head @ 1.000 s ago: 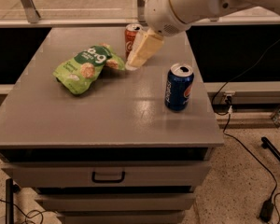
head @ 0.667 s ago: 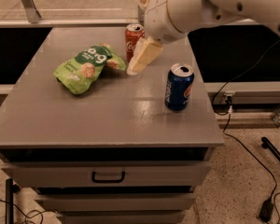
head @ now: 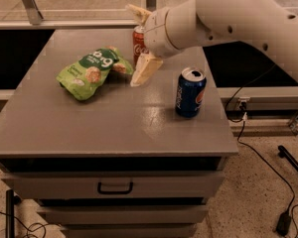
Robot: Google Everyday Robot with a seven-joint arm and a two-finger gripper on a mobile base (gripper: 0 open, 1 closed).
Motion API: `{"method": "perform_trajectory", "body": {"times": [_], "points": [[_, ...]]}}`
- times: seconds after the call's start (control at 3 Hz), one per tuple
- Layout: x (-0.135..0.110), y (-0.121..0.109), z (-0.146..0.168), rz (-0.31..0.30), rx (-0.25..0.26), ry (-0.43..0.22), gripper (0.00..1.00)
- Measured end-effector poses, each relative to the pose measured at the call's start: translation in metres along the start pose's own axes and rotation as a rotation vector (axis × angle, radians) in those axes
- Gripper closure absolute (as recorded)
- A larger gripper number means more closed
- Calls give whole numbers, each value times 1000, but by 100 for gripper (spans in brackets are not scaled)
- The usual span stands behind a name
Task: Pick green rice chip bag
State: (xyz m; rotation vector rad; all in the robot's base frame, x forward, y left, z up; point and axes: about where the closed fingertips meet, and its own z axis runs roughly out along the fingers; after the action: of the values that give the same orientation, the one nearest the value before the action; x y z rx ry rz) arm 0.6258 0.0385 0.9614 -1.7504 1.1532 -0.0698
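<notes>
The green rice chip bag (head: 92, 72) lies flat on the grey cabinet top (head: 114, 123), at its left rear. It is a light-green pouch with white lettering and pictures of pale rice cakes. My gripper (head: 140, 43) hangs just right of the bag's right end, above the cabinet top. Its two cream fingers are spread wide apart: one fingertip (head: 139, 77) points down near the bag's edge, and the other finger (head: 138, 13) points up. Nothing is between them.
A red soda can (head: 138, 39) stands behind the gripper, partly hidden by it. A blue soda can (head: 190, 92) stands to the right, near the cabinet's right edge. Drawers sit below the top. Cables lie on the floor at the right.
The arm has come down and a little to the left, bringing the gripper closer to the bag's right end. The bag and both cans have not moved.
</notes>
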Motion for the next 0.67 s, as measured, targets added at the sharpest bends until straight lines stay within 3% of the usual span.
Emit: {"method": "perform_trajectory", "body": {"times": [0.67], "points": [[3, 5, 55, -73, -48, -22, 0]]}}
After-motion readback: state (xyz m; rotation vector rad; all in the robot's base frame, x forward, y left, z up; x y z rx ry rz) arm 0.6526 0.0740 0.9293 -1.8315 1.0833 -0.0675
